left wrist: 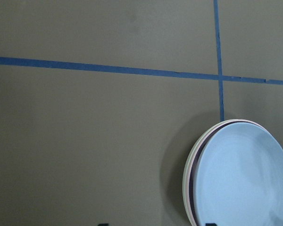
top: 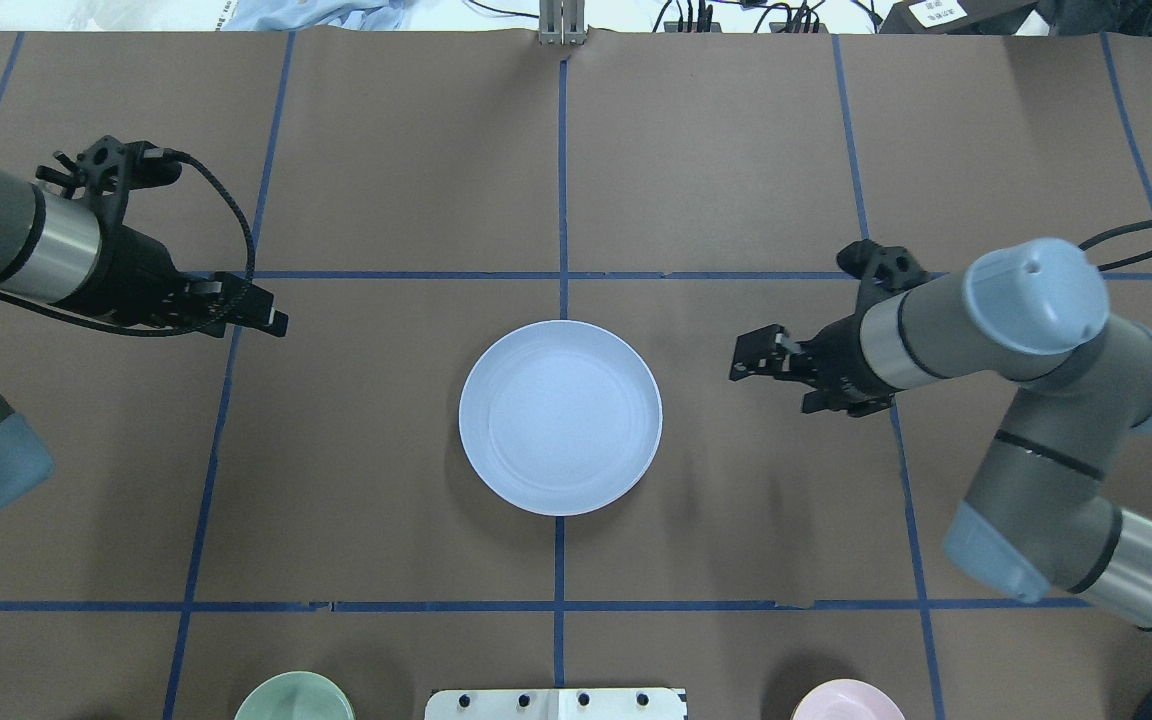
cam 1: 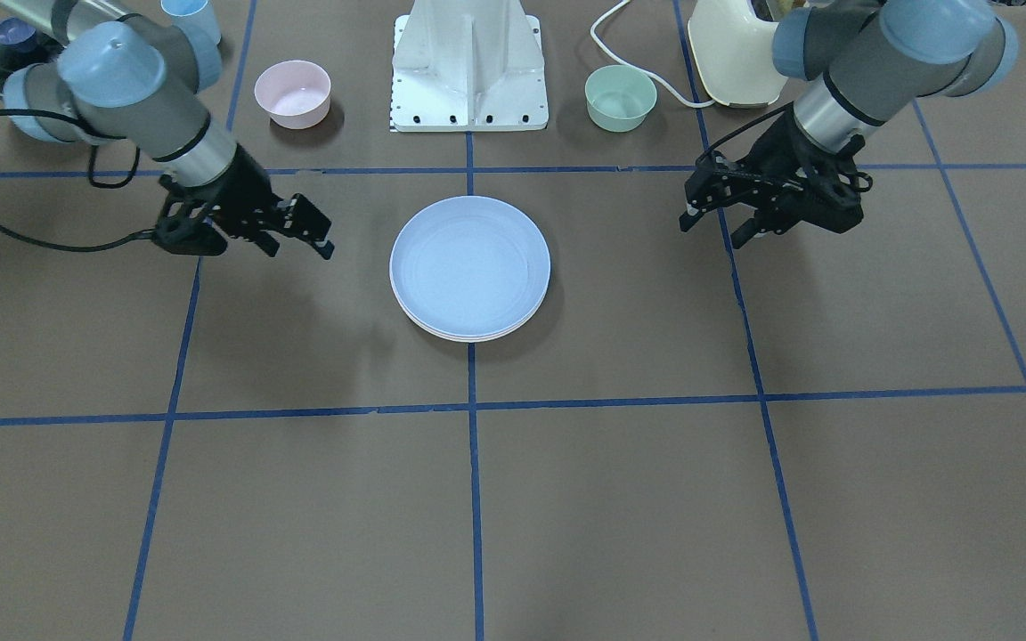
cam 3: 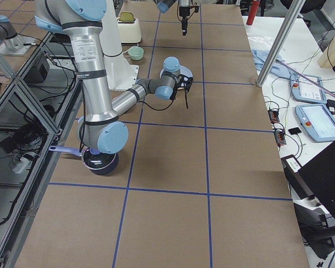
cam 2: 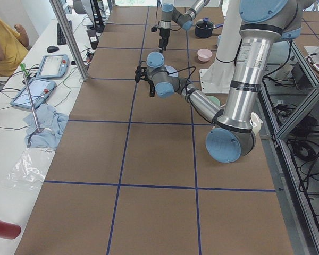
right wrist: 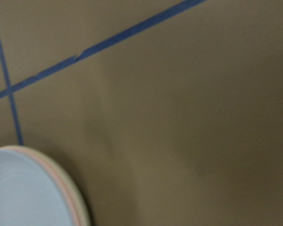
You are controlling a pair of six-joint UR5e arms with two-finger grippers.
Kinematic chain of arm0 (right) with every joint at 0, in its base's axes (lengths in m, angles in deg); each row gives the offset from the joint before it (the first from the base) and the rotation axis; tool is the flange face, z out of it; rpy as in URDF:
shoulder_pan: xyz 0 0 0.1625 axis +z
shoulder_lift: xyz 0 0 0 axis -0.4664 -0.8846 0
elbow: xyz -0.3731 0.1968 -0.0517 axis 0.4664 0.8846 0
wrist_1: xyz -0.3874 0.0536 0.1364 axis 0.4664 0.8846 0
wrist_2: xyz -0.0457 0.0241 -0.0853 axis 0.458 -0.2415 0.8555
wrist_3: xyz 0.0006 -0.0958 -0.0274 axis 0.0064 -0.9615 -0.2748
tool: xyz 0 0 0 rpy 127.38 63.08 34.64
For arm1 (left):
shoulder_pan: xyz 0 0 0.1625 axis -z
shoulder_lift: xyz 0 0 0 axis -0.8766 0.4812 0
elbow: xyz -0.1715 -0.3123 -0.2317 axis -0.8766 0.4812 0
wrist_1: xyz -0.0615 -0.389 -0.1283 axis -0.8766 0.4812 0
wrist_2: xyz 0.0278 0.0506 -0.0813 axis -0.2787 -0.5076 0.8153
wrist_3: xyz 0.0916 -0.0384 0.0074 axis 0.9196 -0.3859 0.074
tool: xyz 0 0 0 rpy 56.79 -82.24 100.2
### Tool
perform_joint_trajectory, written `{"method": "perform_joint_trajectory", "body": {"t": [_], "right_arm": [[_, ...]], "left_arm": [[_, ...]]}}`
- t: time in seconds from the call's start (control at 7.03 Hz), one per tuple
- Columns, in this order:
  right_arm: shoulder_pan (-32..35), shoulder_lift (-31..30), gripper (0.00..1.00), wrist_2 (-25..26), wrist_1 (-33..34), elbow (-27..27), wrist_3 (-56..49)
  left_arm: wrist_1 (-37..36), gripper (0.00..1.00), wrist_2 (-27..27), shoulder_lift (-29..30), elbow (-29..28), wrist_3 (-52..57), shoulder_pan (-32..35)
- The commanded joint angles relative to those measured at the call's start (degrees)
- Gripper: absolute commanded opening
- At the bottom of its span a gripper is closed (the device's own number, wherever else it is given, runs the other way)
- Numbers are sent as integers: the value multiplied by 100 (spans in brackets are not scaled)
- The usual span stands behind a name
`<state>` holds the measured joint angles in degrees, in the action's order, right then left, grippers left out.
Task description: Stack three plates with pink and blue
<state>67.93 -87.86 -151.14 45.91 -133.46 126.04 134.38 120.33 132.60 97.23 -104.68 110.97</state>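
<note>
Three plates lie stacked at the table's middle. The light blue plate (cam 1: pixel 470 263) (top: pixel 560 415) is on top. The pink plate's rim (left wrist: pixel 193 176) and the cream-white plate's rim (left wrist: pixel 184 188) show under it; both rims also show in the right wrist view, pink (right wrist: pixel 68 197) and cream (right wrist: pixel 83 209). My left gripper (cam 1: pixel 713 230) (top: pixel 261 315) is open and empty, well off to the stack's side above the table. My right gripper (cam 1: pixel 304 242) (top: pixel 761 375) is open and empty on the other side, also apart from the stack.
A small pink bowl (cam 1: pixel 292 92) and a small green bowl (cam 1: pixel 620 96) stand on either side of the robot's white base (cam 1: pixel 470 71). A cream appliance (cam 1: pixel 731 53), a dark pot (cam 1: pixel 5 53) and a blue cup (cam 1: pixel 188 18) stand near the robot's edge.
</note>
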Motion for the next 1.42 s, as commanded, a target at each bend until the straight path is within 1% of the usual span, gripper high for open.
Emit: {"method": "perform_joint_trajectory", "body": {"t": [0.0, 0.14, 0.28, 0.43, 0.57, 0.71, 0.85, 1.0, 1.14, 1.28], "right_arm": [[1447, -1180, 100, -928, 39, 3, -2395], [2176, -1708, 100, -1176, 187, 21, -3705], [2932, -1905, 100, -1439, 685, 38, -4953], [3662, -1872, 100, -1546, 1647, 21, -6175], [4209, -1810, 100, -1556, 2492, 29, -7310], [4606, -1792, 100, -1652, 3161, 3, -7974], [4801, -1827, 100, -1836, 3333, -66, -8041], [4899, -1888, 100, -1846, 3344, -137, -8033], [4891, -1880, 100, -1768, 3353, -85, -8033], [4891, -1898, 100, -1706, 3353, -76, -8007]], "left_arm": [[12, 81, 152, -716, 63, 1584, 718], [-14, 81, 284, -1111, 28, 2610, 1278], [-67, 81, 285, -1437, -85, 3621, 1806], [-76, 82, 294, -1597, -391, 4518, 2316], [-67, 99, 302, -1607, -838, 5258, 2852], [-67, 99, 398, -1607, -1329, 6014, 3301], [-67, 99, 739, -1598, -1665, 6317, 3532], [-85, 99, 820, -1598, -1677, 6294, 3734], [-659, 99, 821, -1477, -1607, 6251, 4049], [-1326, 99, 769, -1249, -1494, 6320, 4226]]}}
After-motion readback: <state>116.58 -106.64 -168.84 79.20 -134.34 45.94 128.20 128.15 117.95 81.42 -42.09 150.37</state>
